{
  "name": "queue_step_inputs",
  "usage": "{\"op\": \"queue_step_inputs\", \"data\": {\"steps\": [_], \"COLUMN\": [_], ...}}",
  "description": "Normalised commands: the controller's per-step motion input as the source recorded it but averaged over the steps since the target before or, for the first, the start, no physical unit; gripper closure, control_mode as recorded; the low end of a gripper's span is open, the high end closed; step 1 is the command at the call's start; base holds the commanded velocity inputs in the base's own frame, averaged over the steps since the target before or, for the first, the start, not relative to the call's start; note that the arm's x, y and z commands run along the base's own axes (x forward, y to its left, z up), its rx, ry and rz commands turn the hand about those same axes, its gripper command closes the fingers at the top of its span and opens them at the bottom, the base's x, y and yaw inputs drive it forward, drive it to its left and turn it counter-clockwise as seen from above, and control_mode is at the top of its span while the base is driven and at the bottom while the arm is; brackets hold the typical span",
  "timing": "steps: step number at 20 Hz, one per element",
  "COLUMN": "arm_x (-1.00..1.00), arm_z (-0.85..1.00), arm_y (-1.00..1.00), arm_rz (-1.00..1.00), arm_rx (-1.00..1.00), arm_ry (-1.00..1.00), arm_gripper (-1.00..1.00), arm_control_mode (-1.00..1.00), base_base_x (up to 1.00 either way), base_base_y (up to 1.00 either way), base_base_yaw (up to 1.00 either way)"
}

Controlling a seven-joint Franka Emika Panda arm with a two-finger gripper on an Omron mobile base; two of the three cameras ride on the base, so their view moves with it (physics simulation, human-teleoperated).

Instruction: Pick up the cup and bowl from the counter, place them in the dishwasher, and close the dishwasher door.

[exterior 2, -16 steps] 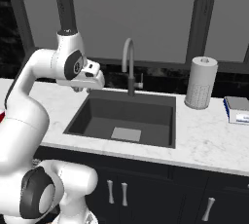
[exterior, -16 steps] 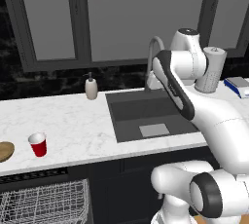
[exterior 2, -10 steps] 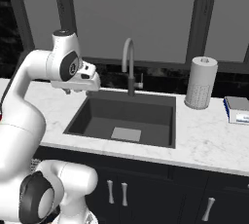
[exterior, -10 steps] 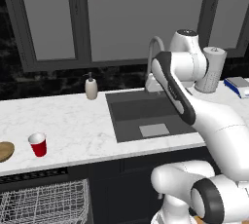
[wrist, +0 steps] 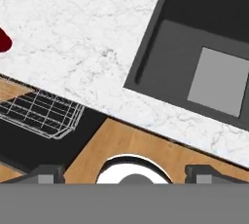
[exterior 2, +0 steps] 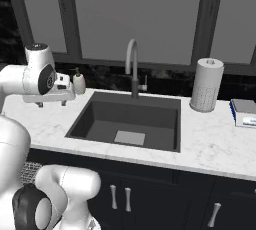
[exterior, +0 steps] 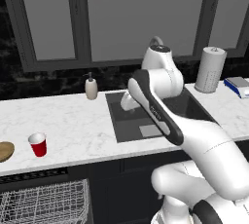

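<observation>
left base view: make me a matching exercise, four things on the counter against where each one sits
Things
1. small red tapered party cup
2. shallow tan-brown wooden bowl
3. beige soap dispenser
4. white paper towel roll

Places
A. at the picture's left edge, on the white marble counter
B. right of the dark sink, at the back
C. just left of the sink's back corner
D. near the counter's front edge, right of the bowl

Pairs: 1-D, 2-A, 3-C, 4-B

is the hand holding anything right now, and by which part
Nothing is held. The hand hangs open above the counter, well apart from the cup and bowl.
</observation>
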Motion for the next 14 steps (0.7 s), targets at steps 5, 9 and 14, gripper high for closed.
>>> {"op": "queue_step_inputs", "data": {"steps": [5,9,14], "arm_x": [0.0,0.03,0.2], "arm_z": [-0.35,-0.36,-0.26], "arm_y": [1.0,1.0,1.0], "arm_rz": [0.32,0.32,0.3], "arm_rx": [0.0,0.0,0.0], "arm_ry": [0.0,0.0,0.0], "arm_gripper": [-1.0,-1.0,-1.0], "arm_control_mode": [-1.0,-1.0,-1.0], "base_base_x": [0.0,0.0,0.0], "base_base_y": [0.0,0.0,0.0], "base_base_yaw": [0.0,0.0,0.0]}}
